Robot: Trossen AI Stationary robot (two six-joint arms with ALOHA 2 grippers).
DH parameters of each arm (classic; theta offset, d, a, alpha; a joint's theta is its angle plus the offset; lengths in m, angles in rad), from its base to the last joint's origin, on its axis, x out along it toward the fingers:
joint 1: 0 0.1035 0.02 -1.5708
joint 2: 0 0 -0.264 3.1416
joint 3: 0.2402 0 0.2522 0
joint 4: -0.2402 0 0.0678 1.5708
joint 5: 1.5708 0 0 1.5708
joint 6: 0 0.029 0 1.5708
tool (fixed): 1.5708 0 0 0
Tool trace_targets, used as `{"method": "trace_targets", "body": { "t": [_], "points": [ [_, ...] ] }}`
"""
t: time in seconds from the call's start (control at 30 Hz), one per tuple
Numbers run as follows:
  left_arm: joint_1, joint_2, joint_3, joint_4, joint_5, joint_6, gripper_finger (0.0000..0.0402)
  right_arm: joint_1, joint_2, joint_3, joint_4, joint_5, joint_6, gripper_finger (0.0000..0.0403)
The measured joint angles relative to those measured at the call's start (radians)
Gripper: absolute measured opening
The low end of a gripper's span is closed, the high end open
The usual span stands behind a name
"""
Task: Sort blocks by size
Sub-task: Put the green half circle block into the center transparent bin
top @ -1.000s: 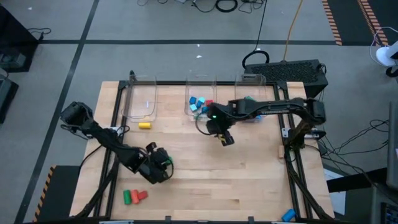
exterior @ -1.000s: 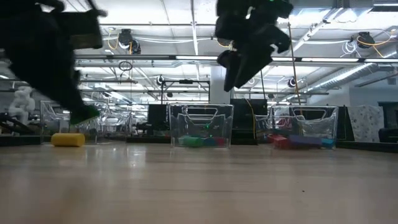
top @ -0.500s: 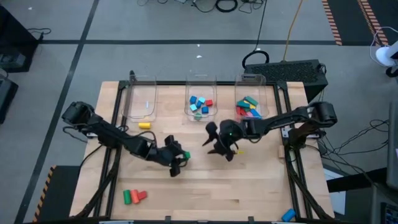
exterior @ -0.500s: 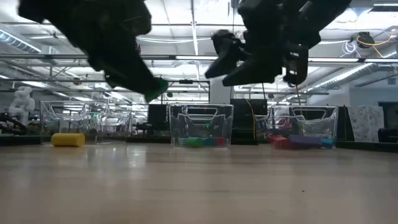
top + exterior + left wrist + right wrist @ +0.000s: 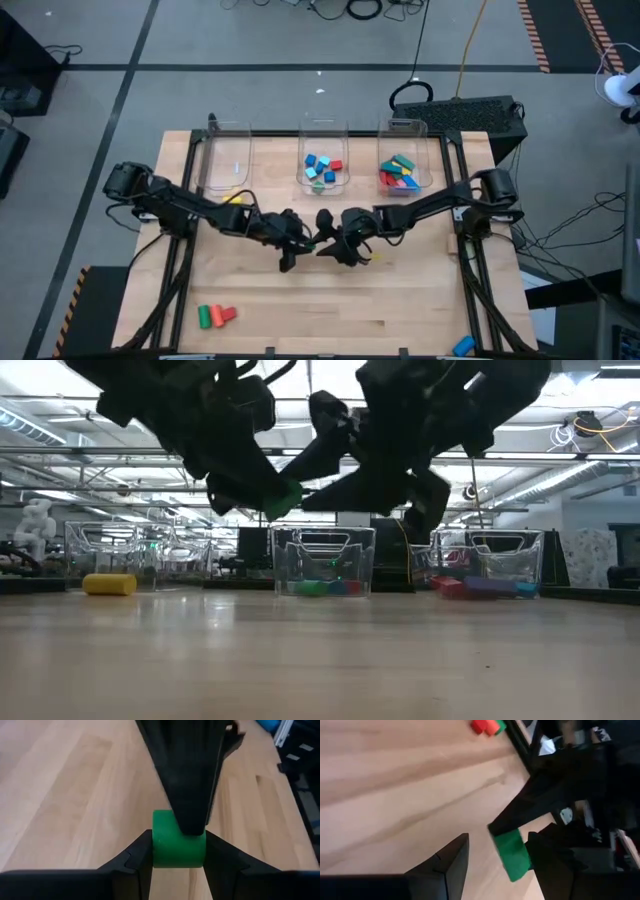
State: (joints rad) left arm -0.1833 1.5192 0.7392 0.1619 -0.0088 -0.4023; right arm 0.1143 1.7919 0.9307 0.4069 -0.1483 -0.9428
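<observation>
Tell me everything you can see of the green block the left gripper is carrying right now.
The green block is a short, solid, matte piece, smooth like painted wood or plastic. It is clamped between the left gripper fingers, held in the air above the table middle, touching nothing below. The right gripper is open around its far end, one finger lying against it, as for a handover. Its full length is hidden.

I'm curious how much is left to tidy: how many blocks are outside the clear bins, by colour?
Green: 2, the green block on the table and the held green block in the left end effector
Red: 1, the red block
Yellow: 1, the yellow block
Orange: 1, the orange block
Blue: 1, the blue block
Total: 6
</observation>
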Motion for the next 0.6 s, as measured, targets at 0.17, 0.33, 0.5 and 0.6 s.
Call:
{"method": "trace_targets", "body": {
  "t": [0.17,0.33,0.5,0.6],
  "points": [
    [0.026,0.000,0.000,0.010,0.065,0.000,0.0137,0.005,0.044,0.036,0.000,0.059,-0.027,0.0187],
    [0.037,0.000,0.000,0.018,0.088,0.000,0.0137,0.006,0.048,0.039,0.001,0.073,-0.045,0.0182],
    [0.039,0.000,0.000,0.016,0.088,-0.007,0.0137,0.006,0.049,0.039,0.005,0.079,-0.042,0.0137],
    [0.039,0.000,0.000,0.015,0.089,-0.010,0.0141,0.005,0.049,0.040,0.008,0.079,-0.048,0.0097]
  ]
}}
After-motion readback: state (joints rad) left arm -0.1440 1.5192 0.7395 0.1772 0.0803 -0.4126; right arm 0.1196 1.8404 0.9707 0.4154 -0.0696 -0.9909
